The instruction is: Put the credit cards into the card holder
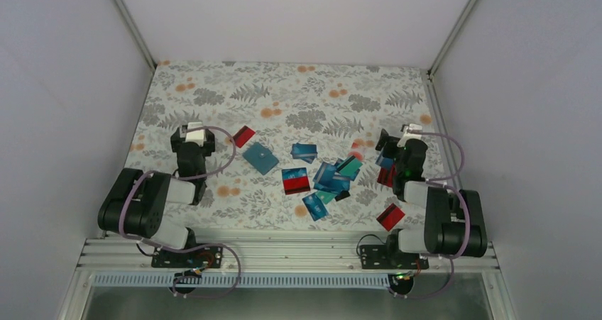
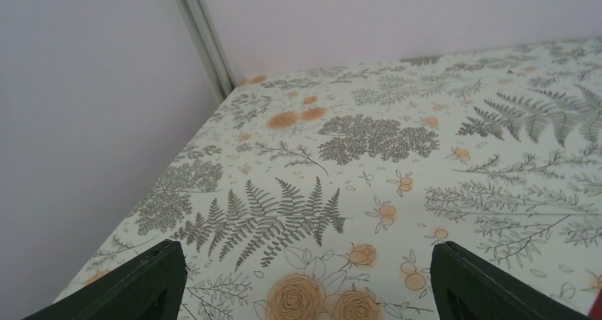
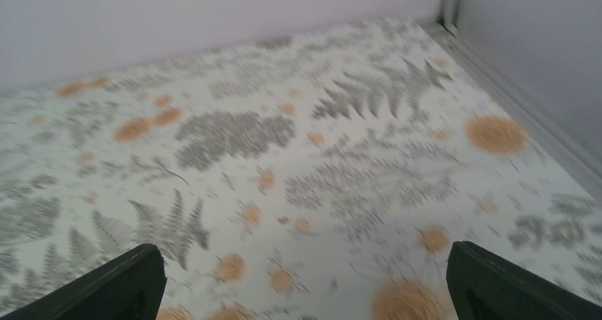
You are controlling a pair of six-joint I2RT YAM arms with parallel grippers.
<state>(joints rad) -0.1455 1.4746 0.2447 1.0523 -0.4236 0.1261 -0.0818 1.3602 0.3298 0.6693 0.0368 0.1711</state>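
Both released, jaws empty: left end effector (image 2: 309, 284), right end effector (image 3: 305, 284). On the desk (image 1: 284, 93) the card holder (image 1: 260, 158) looks closed, 3 o'clock of left; credit cards (image 1: 330, 178) scattered at its 3 o'clock. I'd pin and open the holder first, then feed single cards.

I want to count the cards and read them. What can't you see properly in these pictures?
- Print on the credit cards: too small, top view.
- Number in the pile: the cards overlap each other, top view.
- Cards beside the right arm: partly hidden under it, top view.
- Inside of the card holder: does not show, top view.
- Wrist views: only a red card's edge in the left frame, no cards in the right; the right one is blurred.
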